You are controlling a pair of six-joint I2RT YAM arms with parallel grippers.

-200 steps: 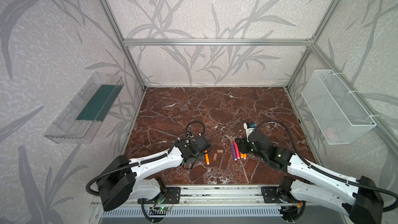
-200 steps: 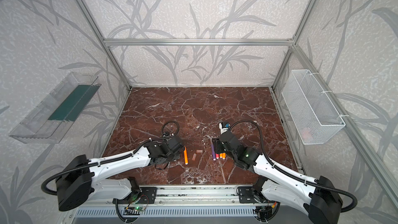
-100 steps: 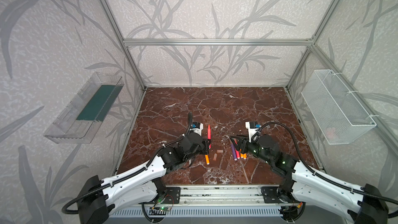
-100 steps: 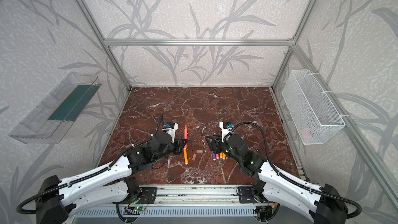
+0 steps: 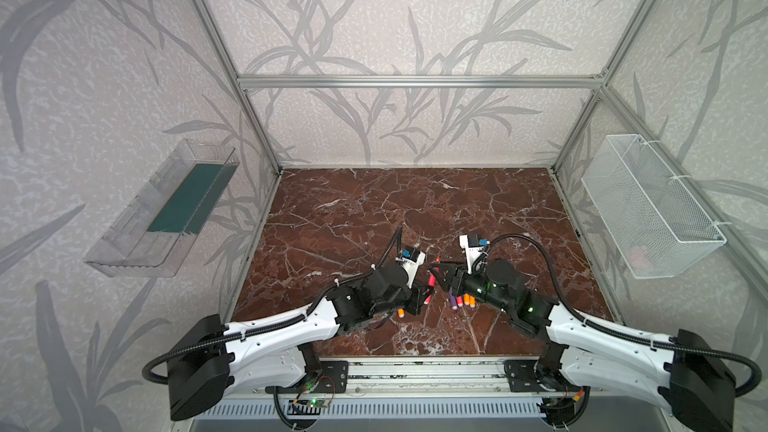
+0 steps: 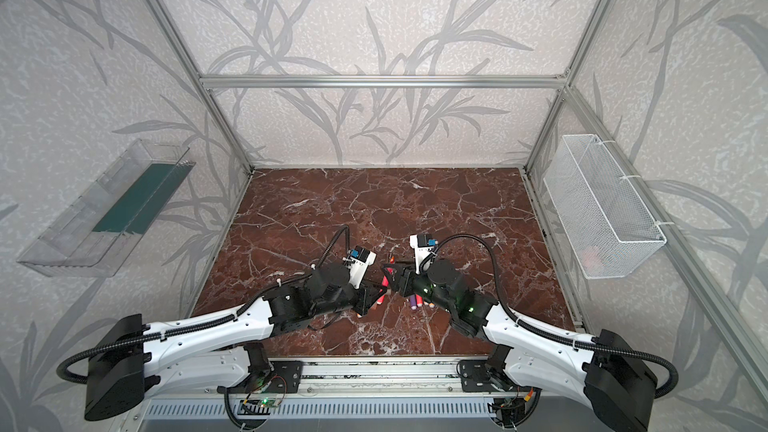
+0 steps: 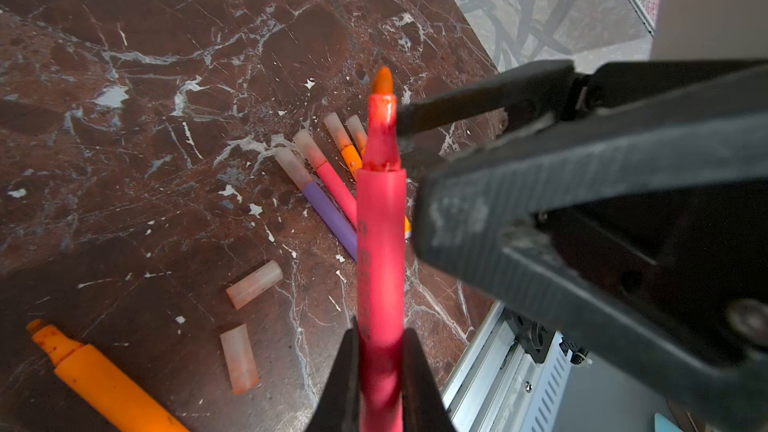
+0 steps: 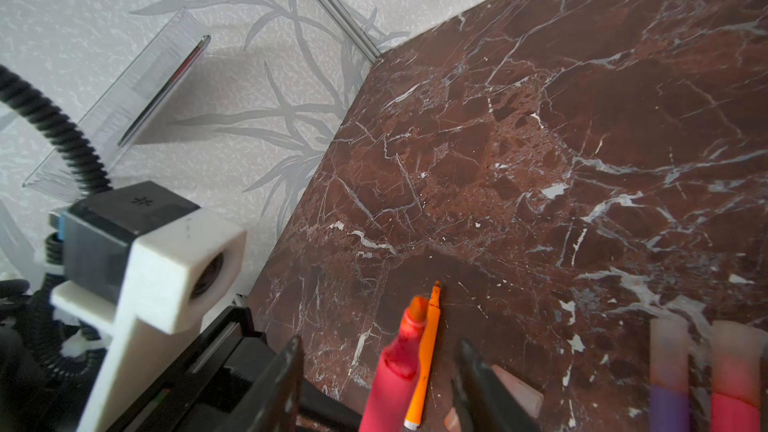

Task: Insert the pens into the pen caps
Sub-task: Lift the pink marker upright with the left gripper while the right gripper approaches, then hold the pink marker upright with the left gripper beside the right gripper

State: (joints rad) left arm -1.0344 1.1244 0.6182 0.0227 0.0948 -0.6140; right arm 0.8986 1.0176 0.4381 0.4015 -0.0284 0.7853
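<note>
Left gripper (image 7: 380,340) clamped on an uncapped pink-red pen (image 7: 381,243); right gripper (image 8: 379,353), jaws apart, flanks its tip. Two loose pen caps (image 7: 254,284) lie on the marble tabletop (image 7: 124,118).

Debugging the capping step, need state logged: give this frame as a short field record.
left pincer: shut on pink pen, uncapped, raised off the table
right pincer: open, jaws either side of that pen's tip, no cap seen in it
loose caps: two, on table
orange pen: uncapped, lying on table
capped pens: four, side by side: purple, pink, two orange
</note>
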